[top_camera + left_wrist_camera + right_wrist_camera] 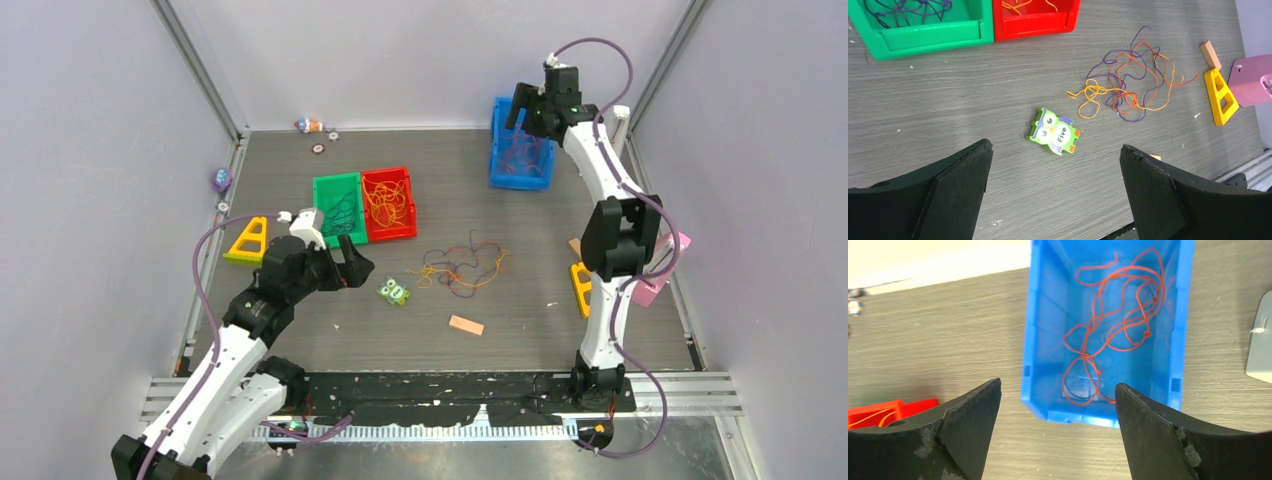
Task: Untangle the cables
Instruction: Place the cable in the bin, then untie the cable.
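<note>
Our left fingers (953, 190) are spread wide with nothing between them, hanging above the left part of the worktop (948, 115). In the wrist view a green owl tile (1054, 131) marked "Five" lies on the surface below them. Our right fingers (963, 425) are parted as well and grasp nothing. They hang over the near end of the blue bin (1040, 330), which stands at the far right of the worktop. Red cables (1120, 320) lie in loose loops on the floor of that bin. The tangle of cables (465, 265) lies on the bare worktop about midway between our two arms. Its orange and dark purple strands cross one another, and neither pair of fingers touches it. It sits just to the right of the owl tile and well apart from the blue bin. Behind it and to the left, two bins stand side by side. The green bin (336, 180) holds dark purple cables (343, 215) and the red bin (392, 234) holds orange cables (388, 203). A small orange block (466, 325) lies flat on the near side of the tangle. A yellow triangular piece (248, 240) lies by the left edge, beside our left arm. By the right edge, another yellow piece (1219, 95) lies next to a pink thing (1253, 80) and a small wooden block (1210, 54).
</note>
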Tool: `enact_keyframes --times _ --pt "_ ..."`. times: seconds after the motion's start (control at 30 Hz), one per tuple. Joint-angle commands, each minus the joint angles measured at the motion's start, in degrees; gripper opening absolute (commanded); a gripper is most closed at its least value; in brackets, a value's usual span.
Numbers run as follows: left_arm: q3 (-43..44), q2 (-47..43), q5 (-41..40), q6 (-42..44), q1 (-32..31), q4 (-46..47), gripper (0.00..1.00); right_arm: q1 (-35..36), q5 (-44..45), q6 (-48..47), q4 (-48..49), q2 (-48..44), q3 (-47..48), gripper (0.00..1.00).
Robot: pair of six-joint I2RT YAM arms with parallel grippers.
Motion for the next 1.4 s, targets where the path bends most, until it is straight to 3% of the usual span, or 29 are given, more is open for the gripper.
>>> enact_keyframes --times 0.0,0.13,0.53,0.83,0.9,1.17,1.33,1.37 --pt "3.55 3.01 4.04 -1.41 0.19 1.64 0.99 -0.13 -3.54 -0.77 0.98 -8.24 -2.58 0.91" --pt "4.04 4.91 6.01 -2.14 0.14 1.22 0.99 0.47 -3.42 -0.89 4.0 -15.44 -10.89 0.99" --pt "4.43 11.03 13.08 -1.31 -2.34 1.24 0.92 7.73 -1.9 0.45 18.9 -43.46 -48.33 0.95" --pt "4.98 16.53 9.39 0.46 -10.68 3.73 0.91 14.63 -4.73 1.74 16.66 -56.65 -65.8 1.0" --pt "5.11 17.92 8.87 0.78 -11.81 4.32 0.9 15.43 -5.27 2.15 16.31 -58.96 -69.81 0.96" --pt "5.72 20.2 6.96 1.74 -13.52 6.9 0.89 16.71 -6.0 2.63 14.64 -60.53 -79.79 0.92" --pt "4.56 18.7 10.59 1.54 -14.83 10.64 0.89 16.68 -7.4 3.21 19.27 -55.0 -82.25 0.9" --pt "4.4 18.44 10.36 1.56 -15.38 10.76 0.89 16.64 -7.68 3.3 20.37 -53.72 -82.22 0.86"
